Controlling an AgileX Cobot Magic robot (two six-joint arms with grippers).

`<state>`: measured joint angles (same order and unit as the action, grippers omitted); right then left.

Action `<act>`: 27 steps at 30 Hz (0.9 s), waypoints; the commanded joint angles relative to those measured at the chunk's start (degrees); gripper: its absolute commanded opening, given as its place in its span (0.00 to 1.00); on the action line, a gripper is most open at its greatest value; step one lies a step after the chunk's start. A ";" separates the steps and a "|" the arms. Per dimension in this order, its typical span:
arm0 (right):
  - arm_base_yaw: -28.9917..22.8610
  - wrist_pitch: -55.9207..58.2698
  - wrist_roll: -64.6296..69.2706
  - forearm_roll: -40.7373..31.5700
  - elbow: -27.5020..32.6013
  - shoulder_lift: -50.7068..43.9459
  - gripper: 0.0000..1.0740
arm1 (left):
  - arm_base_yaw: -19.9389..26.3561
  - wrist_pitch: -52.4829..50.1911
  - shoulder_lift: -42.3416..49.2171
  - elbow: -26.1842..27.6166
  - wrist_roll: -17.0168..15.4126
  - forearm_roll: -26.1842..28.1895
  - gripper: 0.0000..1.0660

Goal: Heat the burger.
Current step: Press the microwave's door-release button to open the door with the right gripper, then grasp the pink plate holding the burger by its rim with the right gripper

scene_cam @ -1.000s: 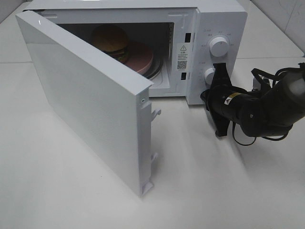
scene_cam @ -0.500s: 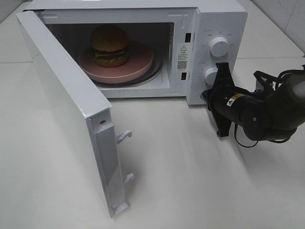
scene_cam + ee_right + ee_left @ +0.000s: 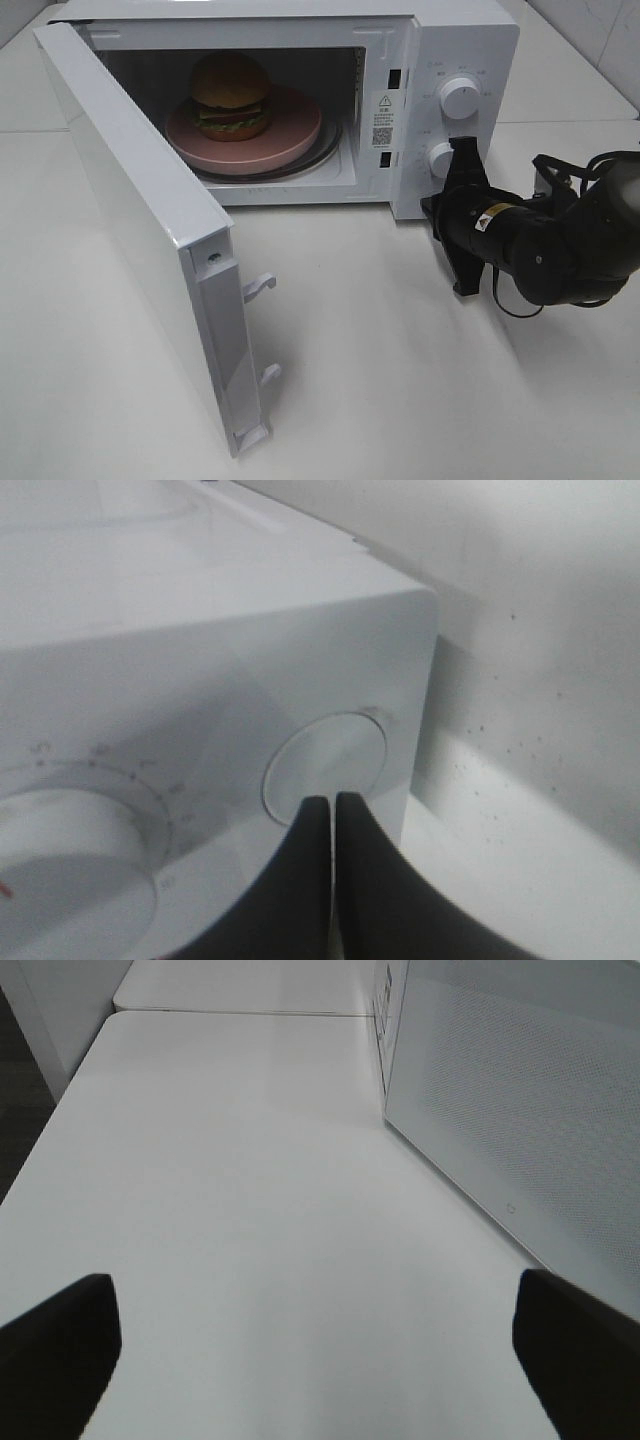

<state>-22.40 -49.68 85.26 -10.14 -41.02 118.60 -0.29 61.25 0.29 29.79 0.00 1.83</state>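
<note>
The burger point(image 3: 231, 96), with a tan bun and green and dark layers, sits on a round pink plate point(image 3: 290, 136) inside the white microwave point(image 3: 455, 40). The microwave's door point(image 3: 140, 220) stands wide open, swung out to the left. My right gripper point(image 3: 431, 206) is at the control panel's lower corner. In the right wrist view its shut fingers point(image 3: 333, 805) point at the lower edge of a round button point(image 3: 325, 760); I cannot tell whether they touch it. My left gripper point(image 3: 320, 1360) is open and empty over bare table, beside the door's outer face point(image 3: 520, 1110).
Two white knobs, the upper point(image 3: 460, 97) and the lower point(image 3: 441, 158), sit on the panel above my right gripper. The door's latch hooks point(image 3: 258, 287) jut from its free edge toward the middle of the white table point(image 3: 400, 380). The left arm is out of the exterior view.
The door swung from half open, where it partly hid the burger, to wide open within the first half second. The right arm has since drawn back slightly from the panel.
</note>
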 commanded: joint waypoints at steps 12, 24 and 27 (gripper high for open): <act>-0.34 -2.41 -0.11 1.03 5.44 -3.38 0.04 | 0.11 0.17 0.29 -0.17 0.00 0.17 0.95; -0.34 8.08 -28.02 3.38 11.63 -16.21 0.04 | 0.11 0.17 0.29 -0.17 0.00 0.17 0.95; -0.34 16.56 -37.36 2.92 11.52 -20.00 0.05 | 0.11 0.17 0.29 -0.17 0.00 0.17 0.95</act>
<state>-22.63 -40.34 56.78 -7.39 -29.51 102.04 -0.29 61.25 0.29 29.79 0.00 1.83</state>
